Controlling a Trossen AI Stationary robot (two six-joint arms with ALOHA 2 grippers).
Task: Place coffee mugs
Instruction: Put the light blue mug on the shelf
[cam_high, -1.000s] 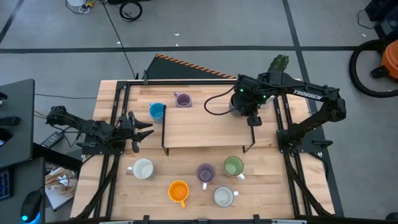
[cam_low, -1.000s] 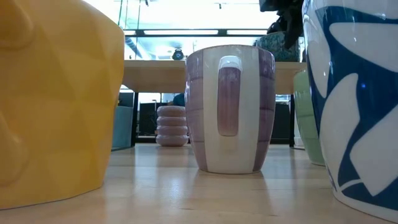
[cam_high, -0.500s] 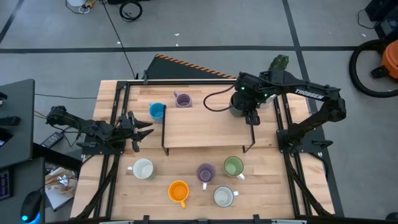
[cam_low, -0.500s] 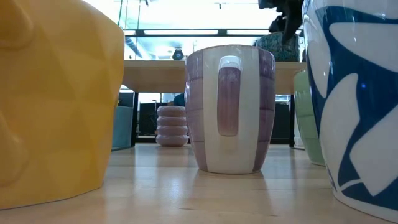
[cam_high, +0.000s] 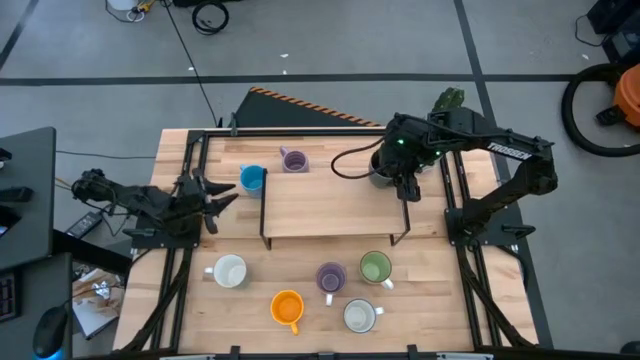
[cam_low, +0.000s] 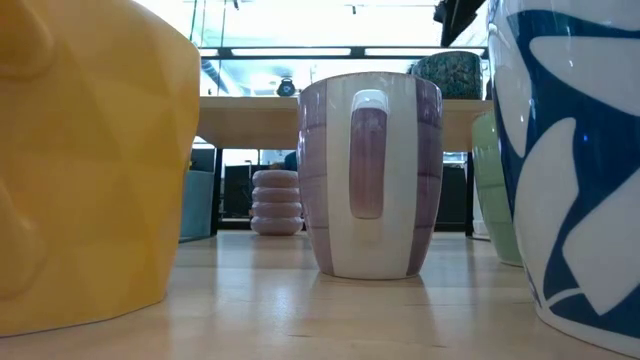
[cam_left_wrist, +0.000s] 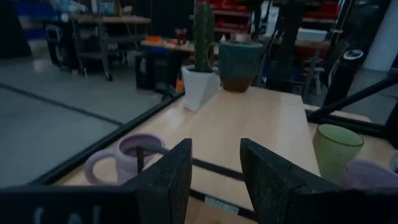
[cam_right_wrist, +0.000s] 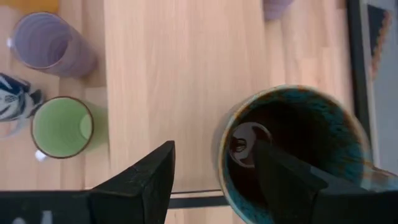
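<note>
The dark brown mug (cam_high: 382, 168) with a teal glaze stands upright on the raised wooden shelf (cam_high: 330, 205), at its far right end. My right gripper (cam_high: 406, 190) hangs open just above it and apart from it (cam_low: 460, 12); in the right wrist view the mug (cam_right_wrist: 292, 146) lies under one finger. My left gripper (cam_high: 212, 196) is open at the table's left edge, facing the shelf (cam_left_wrist: 214, 177). The blue mug (cam_high: 252, 178) stands beside the shelf's left end and a lavender mug (cam_high: 294, 160) stands behind the shelf. White (cam_high: 230, 271), orange (cam_high: 287, 307), lavender (cam_high: 331, 277), green (cam_high: 375, 267) and blue-patterned white (cam_high: 360, 316) mugs stand in front.
A white planter with a cactus (cam_left_wrist: 200, 78) stands at the table's far right corner, close behind the dark mug. Black frame rails (cam_high: 190, 170) run along the table's left and right sides. The shelf's left and middle top is bare wood.
My right gripper has risen off the dark mug, which stays standing on the shelf; in the low view the gripper climbs nearly out of the picture. My left gripper has swung toward the far edge and turned toward the blue mug.
</note>
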